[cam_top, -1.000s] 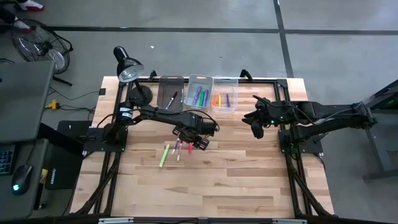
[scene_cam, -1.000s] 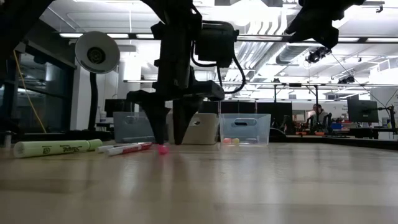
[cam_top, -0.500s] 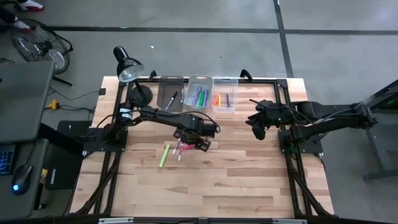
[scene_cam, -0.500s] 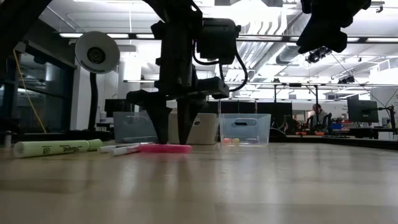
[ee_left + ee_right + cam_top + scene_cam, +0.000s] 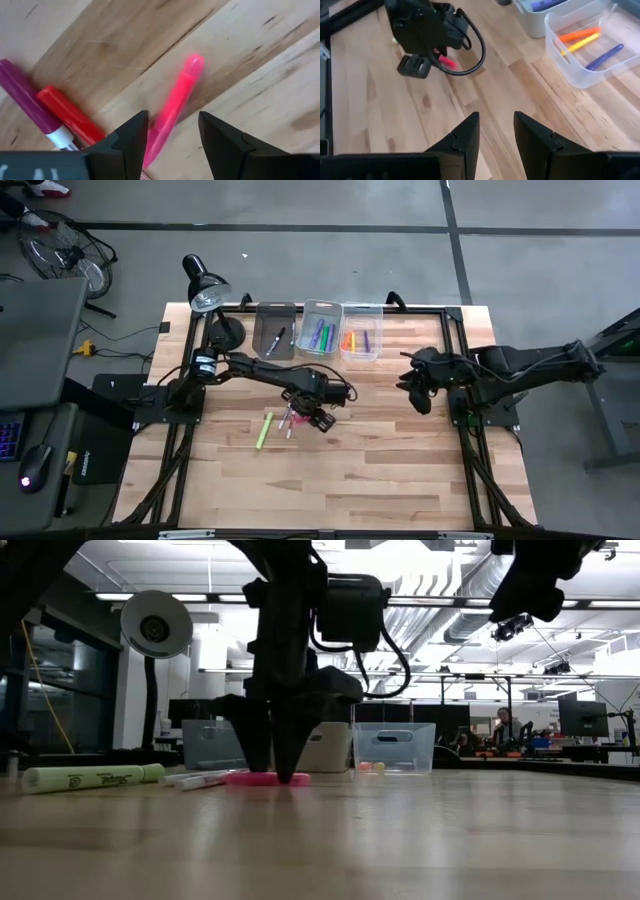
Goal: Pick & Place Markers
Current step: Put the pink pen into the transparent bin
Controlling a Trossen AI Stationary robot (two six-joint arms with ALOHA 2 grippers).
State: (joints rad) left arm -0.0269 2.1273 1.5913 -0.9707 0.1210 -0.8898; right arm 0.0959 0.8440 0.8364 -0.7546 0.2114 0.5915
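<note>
Markers lie in a small cluster at the centre of the high view, on the wooden table [image 5: 400,470]. Left gripper [image 5: 318,417] is down among them, its 2 fingers [image 5: 131,137] apart and straddling the pink marker [image 5: 172,109], which rests flat on the wood between them; nothing is clamped yet. That stance suits a close-and-lift along the pen's narrow side. Just beside it, at the left of the left wrist view, sit a red marker [image 5: 70,114] and a purple marker [image 5: 22,95], touching each other. A lime highlighter [image 5: 263,430] lies further left. Right gripper [image 5: 416,383] hangs clear at centre right, fingers apart and empty, likely waiting. The 3 bins [image 5: 361,340] along the upper middle already hold sorted pens. Dark print on the highlighter in the low view is not readable.
</note>
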